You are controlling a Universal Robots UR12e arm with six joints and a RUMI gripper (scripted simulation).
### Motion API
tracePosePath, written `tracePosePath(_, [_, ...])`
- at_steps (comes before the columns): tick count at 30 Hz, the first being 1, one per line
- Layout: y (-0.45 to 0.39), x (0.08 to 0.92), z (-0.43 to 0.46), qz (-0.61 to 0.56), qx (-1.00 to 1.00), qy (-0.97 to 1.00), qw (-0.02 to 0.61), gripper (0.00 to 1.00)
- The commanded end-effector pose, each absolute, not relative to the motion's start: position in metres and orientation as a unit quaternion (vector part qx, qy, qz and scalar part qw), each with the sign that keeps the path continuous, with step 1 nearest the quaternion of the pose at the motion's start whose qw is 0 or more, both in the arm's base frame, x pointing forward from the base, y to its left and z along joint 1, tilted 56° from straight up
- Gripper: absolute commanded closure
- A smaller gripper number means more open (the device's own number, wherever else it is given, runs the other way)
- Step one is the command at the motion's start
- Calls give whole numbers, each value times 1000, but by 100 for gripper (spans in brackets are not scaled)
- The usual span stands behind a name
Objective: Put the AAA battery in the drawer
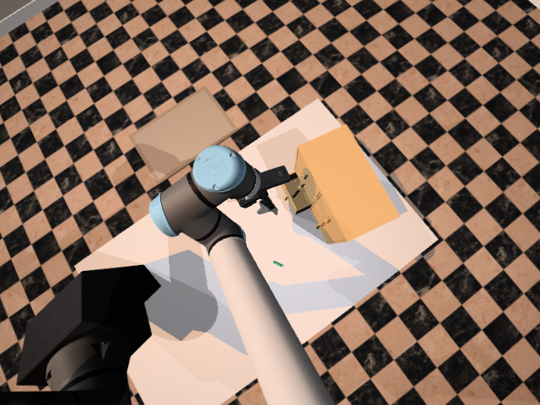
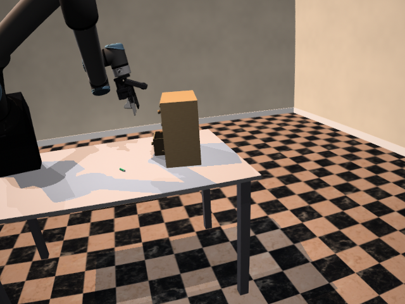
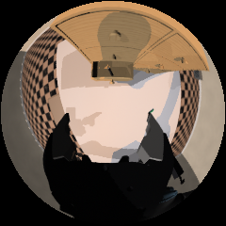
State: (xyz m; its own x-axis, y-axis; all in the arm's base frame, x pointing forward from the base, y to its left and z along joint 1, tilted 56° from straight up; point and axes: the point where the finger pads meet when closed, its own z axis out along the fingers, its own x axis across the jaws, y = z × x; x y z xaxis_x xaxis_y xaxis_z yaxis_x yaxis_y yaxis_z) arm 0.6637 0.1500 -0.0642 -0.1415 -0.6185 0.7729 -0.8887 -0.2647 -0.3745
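Note:
The orange wooden chest (image 1: pixel 353 183) (image 2: pixel 181 133) (image 3: pixel 77 40) stands upright on the table. One low drawer (image 1: pixel 303 209) (image 2: pixel 159 149) (image 3: pixel 113 78) is pulled out; the other drawers look shut. A dark, thin stick-like thing (image 1: pixel 298 191) (image 3: pixel 110 71) lies in the open drawer, probably the other battery. The green AAA battery (image 1: pixel 278 263) (image 2: pixel 122 170) (image 3: pixel 151 111) lies on the table, away from the chest's front; in the wrist view it shows just at the right fingertip. My gripper (image 2: pixel 133 110) (image 3: pixel 107 113) is open and empty, high above the table in front of the chest.
The table (image 1: pixel 322 322) (image 2: pixel 228 171) has its far edge a short way behind the chest. Small knobs (image 1: pixel 323 224) stick out from the chest's front. A brown flat-topped box or panel (image 1: pixel 185 126) is beside the table.

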Motion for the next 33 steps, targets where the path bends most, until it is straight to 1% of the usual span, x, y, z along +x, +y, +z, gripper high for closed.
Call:
tracePosePath(1, [153, 660, -63, 465, 637, -596, 152, 0])
tracePosePath(33, [163, 640, -59, 429, 625, -623, 193, 0])
